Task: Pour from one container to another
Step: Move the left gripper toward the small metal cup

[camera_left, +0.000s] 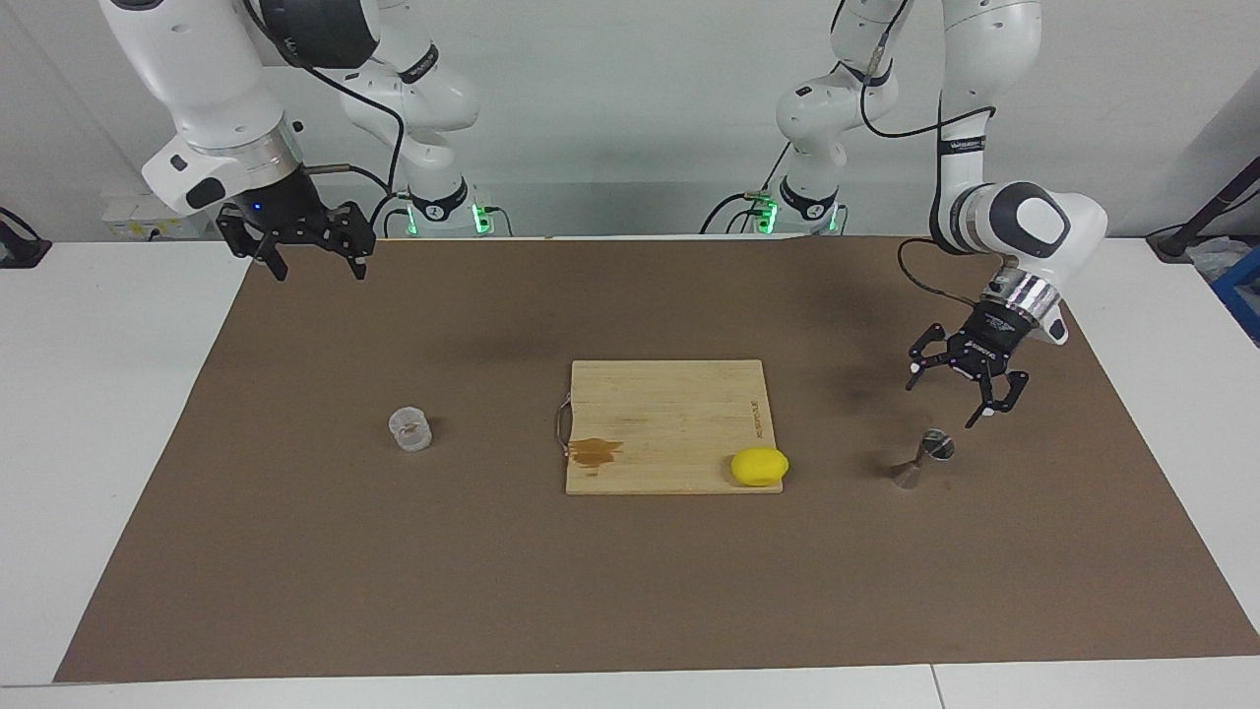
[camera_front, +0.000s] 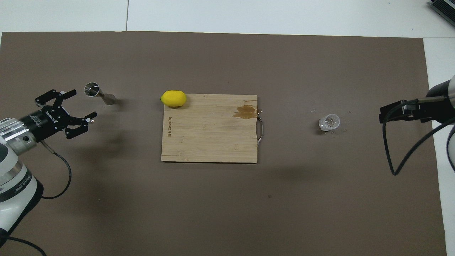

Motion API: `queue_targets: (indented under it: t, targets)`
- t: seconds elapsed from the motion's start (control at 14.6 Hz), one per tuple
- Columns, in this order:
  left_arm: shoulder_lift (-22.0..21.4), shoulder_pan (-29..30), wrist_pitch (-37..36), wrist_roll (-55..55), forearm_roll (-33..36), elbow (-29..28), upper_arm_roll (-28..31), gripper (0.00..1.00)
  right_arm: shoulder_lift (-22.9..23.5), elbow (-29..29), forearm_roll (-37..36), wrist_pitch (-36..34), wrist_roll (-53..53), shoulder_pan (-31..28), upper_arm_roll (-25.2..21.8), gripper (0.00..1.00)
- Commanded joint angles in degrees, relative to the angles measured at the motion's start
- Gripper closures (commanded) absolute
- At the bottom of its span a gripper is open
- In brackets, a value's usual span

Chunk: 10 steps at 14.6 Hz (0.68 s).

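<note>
Two hands in view, both empty. Left hand has its fingers spread apart; it hangs tilted above the brown mat toward the left arm's end of the counter, close to the small shiny steel hourglass-shaped jigger but apart from it — no contact visible in the facing view. Overhead view shows the same left hand just beside the jigger, fingers pointing toward the middle of the counter.

Jigger leans or lies at a slant on the mat, one open cone mouth turned up toward the camera; I cannot tell whether it stands on its other cone or rests on its side.

Right hand is raised over the mat's edge at the right arm's end, about midway along it, fingers apart — this arm waits. In the overhead view only part of it shows at the frame edge.

Small short clear cylindrical cup stands upright on the mat toward the right arm's end, well apart from both hands; contents not discernible.

Between cup and jigger: rectangular pale wooden cutting board with a metal handle on its cup-side edge and a brownish wet stain near that handle. Yellow lemon-like lump sits on the board's corner toward the jigger, overhanging the edge slightly.

Brown mat covers most of the white counter.
</note>
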Motion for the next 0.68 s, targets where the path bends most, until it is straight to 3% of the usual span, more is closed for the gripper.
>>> queue_targets:
  t: [0.0,0.27,0.62]
  targets:
    - [1.3,1.2,-2.2,5.2,-4.9,-1.3,0.2,0.0,-0.7,-0.3,1.3,-1.0,-1.3,-0.9,0.2,0.0]
    - [2.6,1.6,-2.2,8.1,-7.4,-1.3,0.2,0.0,-0.7,-0.3,1.3,-1.0,-1.3,-0.9,0.2,0.0]
    - [3.6,0.3,-1.4,11.2,-15.4,-1.2,0.2,0.0,-0.7,-0.3,1.3,-1.0,-1.3,-0.9,0.2,0.0]
